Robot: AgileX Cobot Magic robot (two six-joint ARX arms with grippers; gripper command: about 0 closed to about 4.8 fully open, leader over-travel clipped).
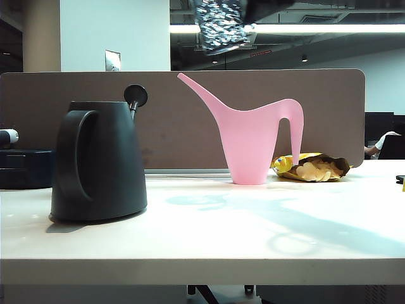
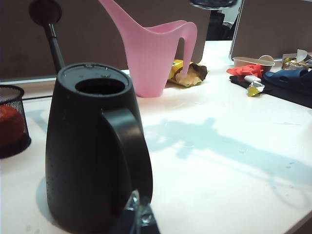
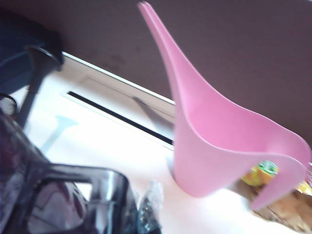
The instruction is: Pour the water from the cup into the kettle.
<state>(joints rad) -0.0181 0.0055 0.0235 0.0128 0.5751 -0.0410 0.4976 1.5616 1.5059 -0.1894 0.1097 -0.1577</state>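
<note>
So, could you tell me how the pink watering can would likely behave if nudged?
The pink watering can looks like thin plastic, so probably light and easily slid. Its narrow base under a tall body, long spout and overhanging handle suggests it may tip readily. It stands upright, so rolling seems unlikely unless toppled.

a white desk (image 1: 209, 240) stands in front of a brown partition panel (image 1: 329, 114) with rounded corners. behind the panel there is a pale wall (image 1: 114, 28) and a dark ceiling with a long bright strip light (image 1: 329, 28). soft shadows lie on the desk.
</note>
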